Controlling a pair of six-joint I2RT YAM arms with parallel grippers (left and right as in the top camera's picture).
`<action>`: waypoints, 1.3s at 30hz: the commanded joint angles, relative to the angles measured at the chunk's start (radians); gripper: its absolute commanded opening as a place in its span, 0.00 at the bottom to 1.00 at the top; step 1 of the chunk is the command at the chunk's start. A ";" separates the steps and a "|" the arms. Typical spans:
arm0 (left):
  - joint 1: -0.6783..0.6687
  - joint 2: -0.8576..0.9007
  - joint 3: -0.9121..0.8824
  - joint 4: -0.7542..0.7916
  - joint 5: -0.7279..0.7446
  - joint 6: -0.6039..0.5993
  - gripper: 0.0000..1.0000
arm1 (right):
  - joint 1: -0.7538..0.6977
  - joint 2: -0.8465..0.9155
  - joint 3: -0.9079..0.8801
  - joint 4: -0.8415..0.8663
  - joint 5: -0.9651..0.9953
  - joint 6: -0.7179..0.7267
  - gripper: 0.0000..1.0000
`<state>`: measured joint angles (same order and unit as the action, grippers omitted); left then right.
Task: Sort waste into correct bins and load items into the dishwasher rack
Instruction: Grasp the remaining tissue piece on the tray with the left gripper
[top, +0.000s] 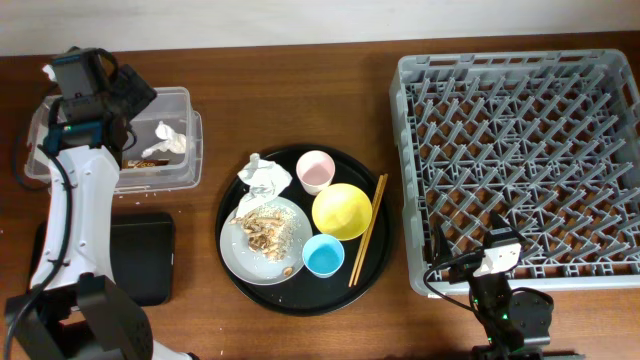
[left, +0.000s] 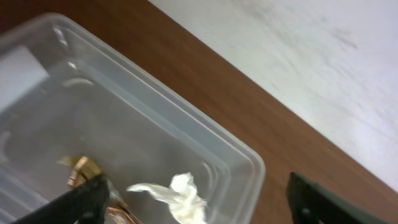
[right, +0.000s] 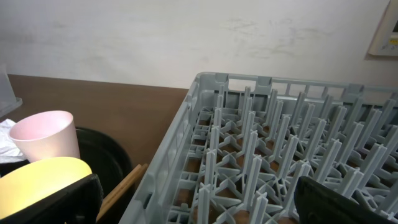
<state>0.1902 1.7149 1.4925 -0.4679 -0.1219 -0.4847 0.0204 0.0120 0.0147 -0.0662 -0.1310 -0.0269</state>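
A brown wooden table (top: 300, 90) fills the overhead view, and a white wall (top: 200, 20) shows as a pale strip along its far edge. A large round black tray (top: 300, 298) lies about mid-table, toward the near side. A thin dark cable (top: 17, 160) curves over the table at the far left. In the right wrist view, a cream framed plate (right: 387, 28) sits on the wall at the far right and is cut off by the picture's edge.

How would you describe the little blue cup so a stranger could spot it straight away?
Find the big grey pegged rack on the right; just left of it sits a round black tray of dishes. At the tray's lower edge, below the yellow bowl and between the plate and chopsticks, is the light-blue cup: the only blue thing, unlike the pink cup.
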 joint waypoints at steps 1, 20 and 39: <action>0.007 -0.006 0.011 -0.011 -0.098 0.060 0.93 | 0.006 -0.006 -0.009 0.000 0.005 0.001 0.98; -0.397 0.075 -0.010 -0.385 0.176 0.181 0.62 | 0.006 -0.006 -0.009 0.000 0.005 0.001 0.99; -0.436 0.336 0.013 -0.380 0.200 0.088 0.01 | 0.006 -0.006 -0.009 0.000 0.005 0.001 0.99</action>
<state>-0.2466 2.0480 1.4883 -0.8303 0.0696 -0.3939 0.0204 0.0120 0.0147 -0.0662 -0.1310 -0.0265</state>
